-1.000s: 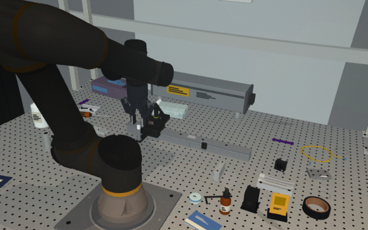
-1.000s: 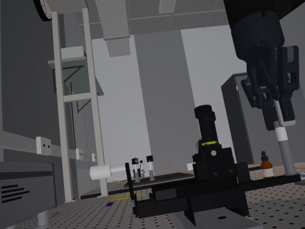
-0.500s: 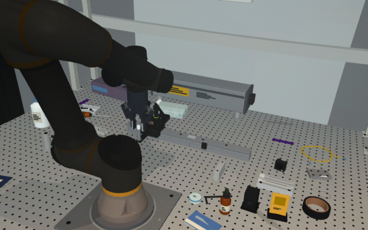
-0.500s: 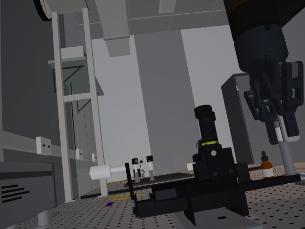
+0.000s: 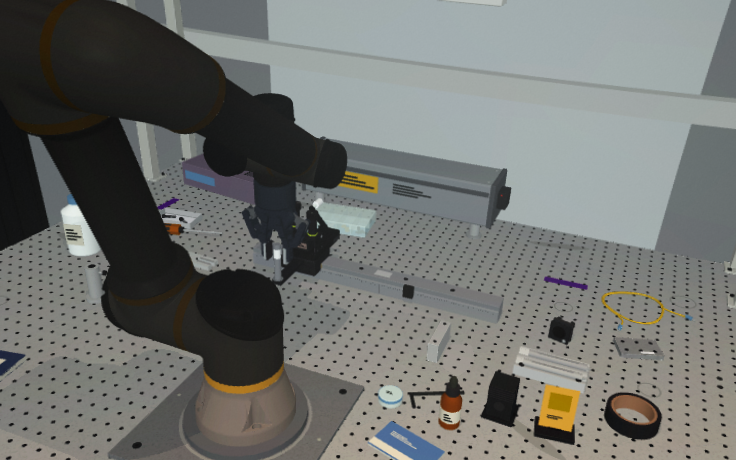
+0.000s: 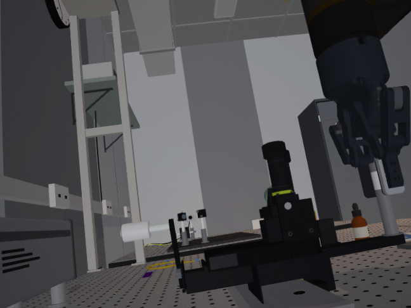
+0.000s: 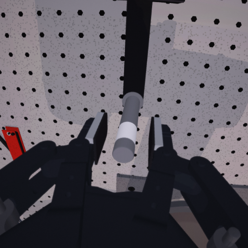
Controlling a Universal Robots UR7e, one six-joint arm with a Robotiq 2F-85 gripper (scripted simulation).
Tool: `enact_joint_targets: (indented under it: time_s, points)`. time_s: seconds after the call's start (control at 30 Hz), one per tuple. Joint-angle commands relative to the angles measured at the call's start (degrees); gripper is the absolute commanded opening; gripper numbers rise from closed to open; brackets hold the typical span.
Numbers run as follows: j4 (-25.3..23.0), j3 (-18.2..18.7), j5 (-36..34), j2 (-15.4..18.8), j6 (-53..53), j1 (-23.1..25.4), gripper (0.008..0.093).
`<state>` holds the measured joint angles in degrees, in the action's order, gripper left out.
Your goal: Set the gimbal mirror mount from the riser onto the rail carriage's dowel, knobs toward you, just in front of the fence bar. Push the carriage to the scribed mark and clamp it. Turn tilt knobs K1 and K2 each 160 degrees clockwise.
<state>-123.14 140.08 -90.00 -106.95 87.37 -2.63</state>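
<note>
The black gimbal mirror mount [image 6: 287,215] sits on the rail carriage [image 5: 309,260] at the left end of the grey rail [image 5: 412,290], one tall black knob [image 6: 278,162] standing up from it. A black arm reaches out from the carriage and carries an upright grey post with a white band [image 7: 126,133] at its end. My gripper [image 7: 128,136] is open and empty, lowered around the top of that post, just left of the mount [image 5: 277,252].
The long grey laser housing [image 5: 423,184] lies behind the rail, with a clear box [image 5: 347,219] in front of it. A white bottle [image 5: 78,228] stands at the left. A brown dropper bottle [image 5: 450,407], black blocks and a tape roll [image 5: 632,415] lie at the near right.
</note>
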Motion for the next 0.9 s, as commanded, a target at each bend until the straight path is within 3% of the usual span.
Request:
enact_joint_targets:
  time_s: [0.0,0.17,0.7,0.87]
  points:
    - [-0.03,-0.02,0.00,-0.01,0.00,0.00,0.0420]
    - [-0.03,-0.02,0.00,-0.01,0.00,0.00,0.0405]
    - [-0.03,-0.02,0.00,-0.01,0.00,0.00,0.0085]
    - [-0.03,-0.02,0.00,-0.01,0.00,0.00,0.0080]
